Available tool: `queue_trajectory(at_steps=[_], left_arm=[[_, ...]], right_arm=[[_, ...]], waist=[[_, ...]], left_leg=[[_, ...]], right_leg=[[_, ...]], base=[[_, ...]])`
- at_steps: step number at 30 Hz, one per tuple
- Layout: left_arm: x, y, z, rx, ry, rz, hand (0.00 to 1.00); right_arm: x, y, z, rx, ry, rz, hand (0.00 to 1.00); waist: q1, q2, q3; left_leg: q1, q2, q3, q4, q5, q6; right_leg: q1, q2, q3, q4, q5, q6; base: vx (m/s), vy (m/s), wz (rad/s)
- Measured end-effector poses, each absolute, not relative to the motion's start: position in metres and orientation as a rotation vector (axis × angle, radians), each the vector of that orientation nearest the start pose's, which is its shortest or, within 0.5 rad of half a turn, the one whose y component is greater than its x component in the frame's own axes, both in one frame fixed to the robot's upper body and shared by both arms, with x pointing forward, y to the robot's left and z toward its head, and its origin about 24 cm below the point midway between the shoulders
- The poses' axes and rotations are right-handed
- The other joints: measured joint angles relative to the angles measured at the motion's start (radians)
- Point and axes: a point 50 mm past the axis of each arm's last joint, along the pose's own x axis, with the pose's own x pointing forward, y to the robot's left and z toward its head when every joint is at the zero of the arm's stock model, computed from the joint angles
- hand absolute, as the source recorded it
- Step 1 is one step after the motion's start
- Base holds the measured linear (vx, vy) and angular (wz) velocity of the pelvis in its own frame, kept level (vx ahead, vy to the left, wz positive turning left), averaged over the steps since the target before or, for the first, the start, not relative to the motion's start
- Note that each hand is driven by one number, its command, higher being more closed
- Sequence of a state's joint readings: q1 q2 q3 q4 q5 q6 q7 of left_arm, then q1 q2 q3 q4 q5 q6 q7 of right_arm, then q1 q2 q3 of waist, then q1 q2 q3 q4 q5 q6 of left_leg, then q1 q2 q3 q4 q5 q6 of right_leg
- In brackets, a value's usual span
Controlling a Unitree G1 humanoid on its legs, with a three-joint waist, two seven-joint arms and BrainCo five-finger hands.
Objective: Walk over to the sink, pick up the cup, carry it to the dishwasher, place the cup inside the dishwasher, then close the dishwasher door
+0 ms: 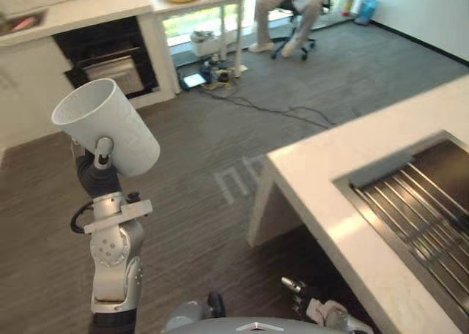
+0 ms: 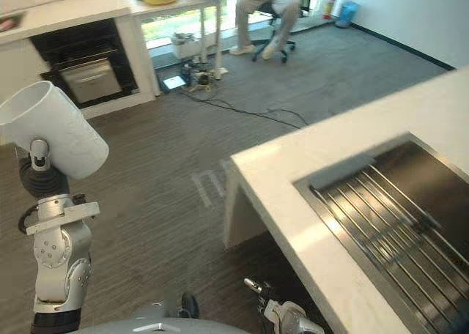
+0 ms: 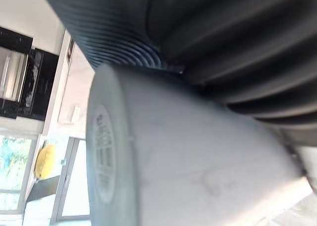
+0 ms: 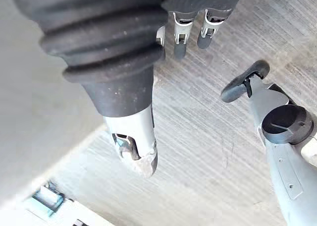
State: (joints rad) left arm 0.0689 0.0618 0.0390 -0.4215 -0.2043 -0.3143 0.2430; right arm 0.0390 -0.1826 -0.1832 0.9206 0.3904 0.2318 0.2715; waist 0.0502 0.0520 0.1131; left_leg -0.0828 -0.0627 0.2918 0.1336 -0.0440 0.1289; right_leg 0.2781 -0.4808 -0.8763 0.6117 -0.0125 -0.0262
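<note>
Left hand (image 1: 103,153) holding cup (image 1: 94,113), clear of counter (image 1: 330,165)

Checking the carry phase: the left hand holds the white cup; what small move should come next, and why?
Probably step toward the dark open dishwasher under the far counter: the left hand grips the white cylindrical cup, raised, and the steel sink lies to the right.

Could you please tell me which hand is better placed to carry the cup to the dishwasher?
Left: the left hand holds the cup, nearer the dishwasher; the right hand hangs low by the counter, open and empty.
</note>
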Motion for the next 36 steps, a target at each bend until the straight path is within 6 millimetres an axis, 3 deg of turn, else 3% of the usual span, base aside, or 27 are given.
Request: queue_trajectory(at_steps=[1,2,3,4,5,6,7,9,12,15,16,17,18,20,21,22,23,24,25,28,30,31,32,33,34,35,36], left_arm=[[0.215,0.181,0.148,-0.215,-0.658,0.240,1.00],[0.220,0.178,0.148,-0.227,-0.658,0.217,1.00],[0.228,0.173,0.141,-0.242,-0.621,0.188,1.00],[0.230,0.171,0.136,-0.243,-0.595,0.179,1.00],[0.233,0.166,0.133,-0.241,-0.577,0.154,1.00],[0.235,0.161,0.127,-0.244,-0.546,0.138,1.00],[0.236,0.158,0.123,-0.252,-0.527,0.134,1.00],[0.236,0.134,0.120,-0.278,-0.491,0.049,1.00],[0.235,0.118,0.119,-0.296,-0.474,-0.018,1.00],[0.233,0.109,0.120,-0.308,-0.466,-0.050,1.00],[0.230,0.109,0.122,-0.311,-0.472,-0.050,1.00],[0.228,0.110,0.123,-0.316,-0.477,-0.045,1.00],[0.223,0.110,0.120,-0.341,-0.463,-0.024,1.00],[0.215,0.114,0.121,-0.351,-0.467,-0.010,1.00],[0.211,0.114,0.124,-0.363,-0.478,-0.009,1.00],[0.209,0.113,0.126,-0.371,-0.482,-0.012,1.00],[0.205,0.111,0.131,-0.391,-0.500,-0.018,1.00],[0.201,0.109,0.134,-0.407,-0.514,-0.025,1.00],[0.200,0.109,0.135,-0.408,-0.516,-0.027,1.00],[0.201,0.108,0.133,-0.414,-0.509,-0.025,1.00],[0.203,0.115,0.132,-0.388,-0.511,-0.021,1.00],[0.204,0.117,0.130,-0.380,-0.506,-0.017,1.00],[0.206,0.121,0.126,-0.360,-0.492,-0.005,1.00],[0.208,0.123,0.120,-0.340,-0.461,0.002,1.00],[0.209,0.124,0.115,-0.332,-0.436,0.008,1.00],[0.209,0.125,0.111,-0.320,-0.418,0.010,1.00],[0.209,0.126,0.111,-0.317,-0.417,0.014,1.00]], right_arm=[[0.121,-0.222,-0.144,0.488,1.041,-0.187,0.00],[0.116,-0.217,-0.147,0.530,1.036,-0.223,0.00],[0.117,-0.218,-0.145,0.547,1.008,-0.250,0.00],[0.115,-0.216,-0.146,0.561,1.013,-0.257,0.00],[0.110,-0.213,-0.148,0.565,1.027,-0.256,0.00],[0.108,-0.215,-0.148,0.553,1.026,-0.264,0.00],[0.110,-0.218,-0.147,0.548,1.008,-0.270,0.00],[0.114,-0.221,-0.142,0.538,0.965,-0.261,0.00],[0.117,-0.220,-0.139,0.535,0.946,-0.239,0.00],[0.119,-0.201,-0.140,0.531,0.964,-0.132,0.00],[0.119,-0.191,-0.140,0.541,0.980,-0.095,0.00],[0.119,-0.188,-0.141,0.532,0.985,-0.080,0.00],[0.122,-0.198,-0.138,0.483,0.987,-0.078,0.00],[0.124,-0.207,-0.136,0.445,0.993,-0.078,0.00],[0.126,-0.209,-0.135,0.421,0.998,-0.061,0.00],[0.127,-0.208,-0.134,0.412,1.001,-0.051,0.00],[0.125,-0.208,-0.133,0.409,1.009,-0.045,0.00],[0.121,-0.207,-0.132,0.411,1.016,-0.041,0.00],[0.118,-0.206,-0.132,0.408,1.023,-0.043,0.00],[0.109,-0.203,-0.135,0.402,1.056,-0.060,0.00],[0.109,-0.197,-0.139,0.426,1.063,-0.055,0.00],[0.109,-0.196,-0.140,0.431,1.064,-0.050,0.00],[0.111,-0.193,-0.142,0.435,1.071,-0.032,0.00],[0.112,-0.192,-0.144,0.427,1.080,-0.013,0.00],[0.113,-0.193,-0.146,0.428,1.085,-0.010,0.00],[0.112,-0.187,-0.148,0.439,1.097,0.000,0.00],[0.113,-0.184,-0.148,0.441,1.098,0.011,0.00]], waist=[[-0.014,0.006,0.007],[-0.028,0.005,0.030],[-0.040,0.005,0.044],[-0.050,-0.026,0.044],[-0.061,-0.057,0.041],[-0.058,-0.075,0.049],[-0.059,-0.072,0.045],[-0.076,0.004,0.019],[-0.069,0.011,0.009],[-0.068,-0.048,-0.011],[-0.061,-0.079,-0.023],[-0.061,-0.081,-0.026],[-0.050,-0.027,-0.038],[-0.041,0.018,-0.043],[-0.048,0.041,-0.040],[-0.051,0.037,-0.035],[-0.050,0.044,-0.031],[-0.044,0.040,-0.022],[-0.042,0.045,-0.021],[-0.024,0.042,-0.023],[-0.010,0.028,-0.022],[-0.007,0.025,-0.020],[-0.007,0.012,-0.016],[-0.007,0.003,-0.016],[-0.001,0.002,-0.011],[0.003,-0.008,-0.008],[0.003,-0.015,-0.004]], left_leg=[[0.001,-0.002,-0.045,-0.007,0.007,0.002],[0.021,-0.015,-0.142,-0.044,0.028,-0.012],[0.053,-0.029,-0.197,-0.095,0.017,-0.039],[0.066,-0.038,-0.189,-0.082,-0.004,-0.065],[0.050,-0.035,-0.223,0.016,-0.029,0.005],[0.073,-0.081,-0.255,0.026,-0.050,-0.013],[0.083,-0.082,-0.277,0.032,-0.057,-0.007],[0.087,-0.039,-0.401,0.069,-0.102,-0.009],[0.130,-0.011,-0.470,0.135,-0.169,-0.017],[0.154,-0.011,-0.476,0.252,-0.271,-0.093],[0.152,-0.013,-0.449,0.315,-0.334,-0.122],[0.153,-0.010,-0.439,0.337,-0.363,-0.124],[0.155,0.047,-0.433,0.378,-0.429,-0.127],[0.188,0.094,-0.431,0.357,-0.450,-0.129],[0.170,0.106,-0.428,0.433,-0.424,-0.157],[0.138,0.111,-0.422,0.512,-0.401,-0.171],[0.062,0.129,-0.395,0.712,-0.305,-0.206],[-0.028,0.172,-0.342,0.895,-0.145,-0.220],[-0.062,0.202,-0.312,0.970,-0.079,-0.219],[-0.218,0.295,-0.158,1.149,-0.135,-0.165],[-0.268,0.301,-0.052,0.942,-0.216,-0.150],[-0.262,0.295,-0.025,0.858,-0.224,-0.157],[-0.236,0.255,0.004,0.630,-0.209,-0.159],[-0.192,0.196,-0.001,0.328,-0.127,-0.169],[-0.134,0.163,-0.019,0.144,0.081,-0.140],[-0.108,0.138,-0.018,0.126,0.072,-0.095],[-0.108,0.136,-0.017,0.133,0.063,-0.094]], right_leg=[[-0.056,0.050,0.130,0.048,-0.070,0.034],[-0.144,0.196,0.335,0.053,-0.173,0.095],[-0.198,0.304,0.462,0.001,-0.243,0.098],[-0.221,0.319,0.489,-0.038,-0.266,0.089],[-0.266,0.301,0.514,-0.080,-0.304,0.093],[-0.318,0.272,0.593,-0.128,-0.318,0.106],[-0.343,0.285,0.643,-0.149,-0.317,0.102],[-0.461,0.389,0.828,-0.217,-0.274,0.112],[-0.515,0.433,0.923,-0.269,-0.202,0.120],[-0.543,0.426,0.927,-0.246,-0.107,0.081],[-0.534,0.430,0.940,-0.235,-0.022,0.042],[-0.532,0.432,0.944,-0.219,-0.029,0.096],[-0.534,0.470,0.912,-0.168,-0.071,0.094],[-0.541,0.505,0.886,-0.126,-0.139,0.067],[-0.509,0.512,0.861,-0.126,-0.174,0.058],[-0.491,0.514,0.850,-0.130,-0.185,0.051],[-0.442,0.515,0.828,-0.140,-0.208,0.036],[-0.380,0.520,0.809,-0.160,-0.228,0.019],[-0.344,0.525,0.797,-0.177,-0.234,0.011],[-0.207,0.515,0.745,-0.264,-0.251,-0.002],[-0.149,0.491,0.727,-0.343,-0.226,0.023],[-0.132,0.485,0.727,-0.357,-0.221,0.032],[-0.110,0.459,0.727,-0.378,-0.216,0.041],[-0.096,0.433,0.732,-0.395,-0.213,0.050],[-0.062,0.431,0.767,-0.438,-0.214,0.062],[-0.033,0.424,0.807,-0.476,-0.202,0.059],[-0.028,0.422,0.817,-0.487,-0.198,0.056]], base=[[0.15,0.145,2.06],[0.07,-0.005,2.34],[0.10,-0.024,2.37],[0.27,-0.122,2.24],[0.38,-0.162,1.81],[0.43,-0.159,1.56],[0.36,-0.096,1.32],[0.35,-0.066,1.32],[0.37,-0.120,0.92],[0.41,-0.201,0.90],[0.40,-0.250,0.88],[0.44,-0.296,0.78],[0.31,-0.231,0.29],[0.31,-0.228,0.20],[0.24,-0.201,0.36],[0.33,-0.282,0.50],[0.34,-0.259,0.49],[0.30,-0.207,0.49],[0.33,-0.135,0.57],[0.36,-0.090,0.50],[0.36,0.007,0.25],[0.39,0.077,0.21],[0.38,0.115,0.13],[0.42,0.147,0.02],[0.40,0.152,-0.13],[0.32,0.133,-0.15],[0.24,0.121,-0.10]])
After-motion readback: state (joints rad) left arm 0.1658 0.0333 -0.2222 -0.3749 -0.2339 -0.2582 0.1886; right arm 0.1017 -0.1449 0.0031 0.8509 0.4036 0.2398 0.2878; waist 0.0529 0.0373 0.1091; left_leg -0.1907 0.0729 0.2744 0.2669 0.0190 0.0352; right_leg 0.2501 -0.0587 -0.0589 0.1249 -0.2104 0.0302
